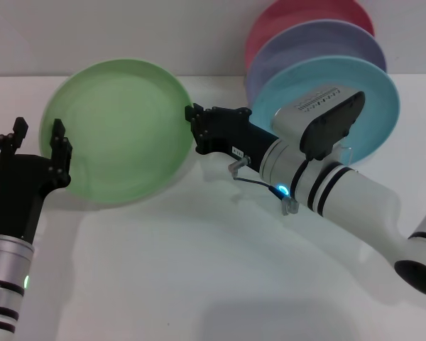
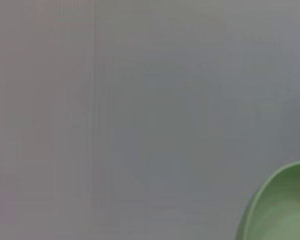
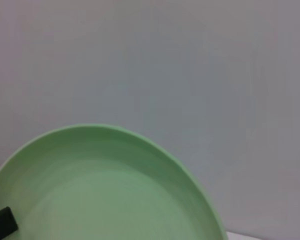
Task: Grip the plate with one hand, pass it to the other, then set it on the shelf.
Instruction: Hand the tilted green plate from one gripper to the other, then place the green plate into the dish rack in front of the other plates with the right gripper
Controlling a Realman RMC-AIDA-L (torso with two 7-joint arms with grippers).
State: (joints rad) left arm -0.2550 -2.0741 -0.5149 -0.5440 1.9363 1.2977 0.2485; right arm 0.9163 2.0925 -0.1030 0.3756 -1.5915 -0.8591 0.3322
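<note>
The light green plate is held up off the white desk, tilted with its hollow toward the head camera. The right hand is clamped on its right rim. The left hand is at the plate's left rim with fingers spread apart, one overlapping the rim; whether it touches the plate cannot be told. Behind the right arm stand a turquoise plate, a lavender plate and a red plate, upright, one behind the other.
</note>
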